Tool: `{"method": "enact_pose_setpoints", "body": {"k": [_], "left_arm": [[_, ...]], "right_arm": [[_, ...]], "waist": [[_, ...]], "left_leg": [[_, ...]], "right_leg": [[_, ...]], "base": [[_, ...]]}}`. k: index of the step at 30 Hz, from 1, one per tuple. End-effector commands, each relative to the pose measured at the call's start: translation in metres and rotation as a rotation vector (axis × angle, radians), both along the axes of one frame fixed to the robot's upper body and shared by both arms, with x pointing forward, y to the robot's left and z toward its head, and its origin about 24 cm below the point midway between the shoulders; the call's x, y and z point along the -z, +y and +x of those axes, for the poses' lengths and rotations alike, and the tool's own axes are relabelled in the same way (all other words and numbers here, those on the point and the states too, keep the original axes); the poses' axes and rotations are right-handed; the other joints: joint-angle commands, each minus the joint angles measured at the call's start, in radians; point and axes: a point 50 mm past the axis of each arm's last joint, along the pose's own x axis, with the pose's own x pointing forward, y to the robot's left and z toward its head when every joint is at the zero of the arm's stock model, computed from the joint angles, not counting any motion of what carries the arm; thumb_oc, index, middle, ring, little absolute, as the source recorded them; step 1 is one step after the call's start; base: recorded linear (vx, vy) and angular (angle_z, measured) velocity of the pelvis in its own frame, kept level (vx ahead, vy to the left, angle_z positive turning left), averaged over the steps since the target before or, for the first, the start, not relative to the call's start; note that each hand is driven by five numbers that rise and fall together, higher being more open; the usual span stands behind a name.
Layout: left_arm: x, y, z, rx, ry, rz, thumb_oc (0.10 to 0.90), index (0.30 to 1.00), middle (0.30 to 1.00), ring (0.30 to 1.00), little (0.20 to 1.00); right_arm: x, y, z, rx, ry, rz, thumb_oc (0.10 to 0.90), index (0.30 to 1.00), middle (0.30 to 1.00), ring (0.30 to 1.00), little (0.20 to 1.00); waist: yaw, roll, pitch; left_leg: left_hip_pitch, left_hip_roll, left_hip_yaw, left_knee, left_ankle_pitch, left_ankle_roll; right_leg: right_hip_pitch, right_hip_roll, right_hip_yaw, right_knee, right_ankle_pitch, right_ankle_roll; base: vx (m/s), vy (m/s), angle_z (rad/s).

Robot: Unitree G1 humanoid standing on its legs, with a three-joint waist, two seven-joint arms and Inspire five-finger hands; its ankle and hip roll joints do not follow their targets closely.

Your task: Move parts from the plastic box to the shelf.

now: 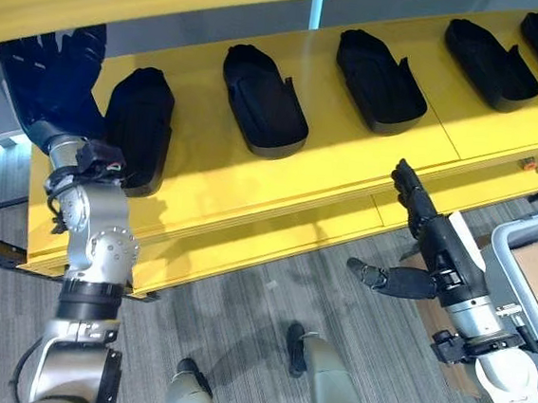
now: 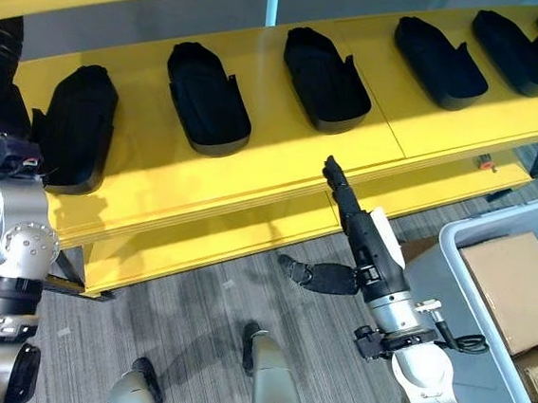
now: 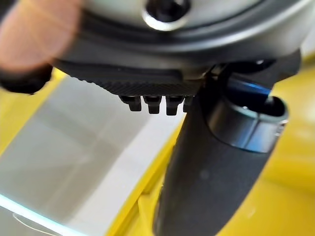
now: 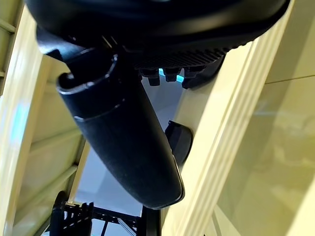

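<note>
So the yellow shelf [image 1: 349, 162] already has a row of black moulded parts lying on it, spaced out side by side along the board. The left robot hand [image 1: 57, 76] is up at the far left end of the shelf, right against the leftmost black part [image 1: 141, 127], which lies open side up like the others. That hand's fingers are spread open, not wrapped round the part, and its wrist view shows little more than the thumb [image 3: 211, 182] against yellow. The right robot hand [image 2: 356, 234] hangs just off the shelf's front edge with its fingers straight and stretched toward the shelf, thumb [image 2: 319, 276] stuck out to the side, holding nothing. Nearest part to it is the third black part [image 2: 325, 80], a bit further back on the board, not touching. Behind the right arm, over on its outer side, sits the grey plastic box [image 2: 456, 240] with a brown cardboard piece [image 2: 518, 287] lying in it.
</note>
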Motion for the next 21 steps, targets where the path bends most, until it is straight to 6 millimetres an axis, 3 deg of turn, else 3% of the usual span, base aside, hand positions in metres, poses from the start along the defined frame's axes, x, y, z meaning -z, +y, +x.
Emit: {"method": "enact_pose_setpoints", "body": {"k": [1, 2, 4, 7, 8, 12, 13, 21], "left_arm": [[-0.042, -0.009, -0.02, -0.089, -0.133, 0.389, 0.9, 1.0, 1.0, 1.0, 1.0], [-0.039, -0.004, -0.028, -0.165, -0.06, 0.585, 0.9, 1.0, 1.0, 1.0, 1.0], [-0.038, -0.003, -0.036, -0.178, -0.062, 0.627, 0.9, 1.0, 1.0, 1.0, 1.0], [-0.034, 0.003, -0.049, -0.283, 0.008, 0.839, 0.9, 1.0, 1.0, 1.0, 1.0], [-0.034, 0.002, -0.057, -0.354, 0.058, 1.04, 0.9, 1.0, 1.0, 1.0, 1.0], [-0.03, 0.004, -0.07, -0.405, 0.119, 1.23, 0.9, 1.0, 1.0, 1.0, 1.0], [-0.032, 0.004, -0.074, -0.457, 0.148, 1.36, 0.9, 1.0, 1.0, 1.0, 1.0], [-0.022, 0.0, -0.091, -0.403, 0.219, 1.603, 0.9, 1.0, 1.0, 1.0, 1.0]], "right_arm": [[-0.041, 0.003, -0.011, -0.054, -0.243, 0.003, 0.9, 1.0, 1.0, 1.0, 1.0], [-0.039, -0.002, -0.011, -0.047, -0.227, 0.004, 0.9, 1.0, 1.0, 1.0, 1.0], [-0.039, -0.003, -0.012, -0.048, -0.227, 0.004, 0.9, 1.0, 1.0, 1.0, 1.0], [-0.038, -0.006, -0.014, -0.047, -0.215, -0.001, 0.9, 1.0, 1.0, 1.0, 1.0], [-0.038, -0.01, -0.015, -0.036, -0.208, -0.009, 0.9, 1.0, 1.0, 1.0, 1.0], [-0.037, -0.012, -0.018, -0.035, -0.197, -0.02, 0.9, 1.0, 1.0, 1.0, 1.0], [-0.036, -0.015, -0.019, -0.024, -0.189, -0.027, 0.9, 1.0, 1.0, 1.0, 1.0], [-0.032, -0.018, -0.024, -0.016, -0.165, -0.04, 0.9, 1.0, 1.0, 1.0, 1.0]], "waist": [[-0.01, 0.018, -0.08], [-0.003, 0.023, -0.082], [0.0, 0.023, -0.084], [0.012, 0.027, -0.088], [0.019, 0.029, -0.088], [0.028, 0.034, -0.088], [0.032, 0.036, -0.088], [0.041, 0.039, -0.082]], "left_leg": [[-0.043, -0.007, -0.048, -0.017, 0.043, 0.076], [-0.036, -0.01, -0.048, -0.026, 0.045, 0.076], [-0.032, -0.012, -0.048, -0.03, 0.047, 0.076], [-0.02, -0.016, -0.047, -0.042, 0.048, 0.076], [-0.009, -0.018, -0.048, -0.051, 0.05, 0.076], [0.005, -0.022, -0.049, -0.06, 0.05, 0.077], [0.009, -0.024, -0.049, -0.061, 0.049, 0.077], [0.025, -0.033, -0.054, -0.075, 0.054, 0.077]], "right_leg": [[0.097, -0.056, 0.024, -0.054, 0.034, 0.092], [0.105, -0.059, 0.023, -0.059, 0.033, 0.094], [0.109, -0.062, 0.023, -0.061, 0.032, 0.095], [0.125, -0.067, 0.02, -0.068, 0.032, 0.098], [0.138, -0.07, 0.02, -0.073, 0.031, 0.101], [0.151, -0.076, 0.017, -0.075, 0.029, 0.104], [0.156, -0.078, 0.016, -0.078, 0.028, 0.107], [0.179, -0.087, 0.013, -0.093, 0.031, 0.116]], "base": [[0.01, 0.04, 0.08], [0.01, 0.033, 0.1], [0.01, 0.023, 0.07], [0.03, 0.025, 0.06], [0.03, 0.019, 0.08], [0.02, 0.024, 0.09], [0.02, 0.023, 0.03], [0.01, 0.017, 0.04]]}}
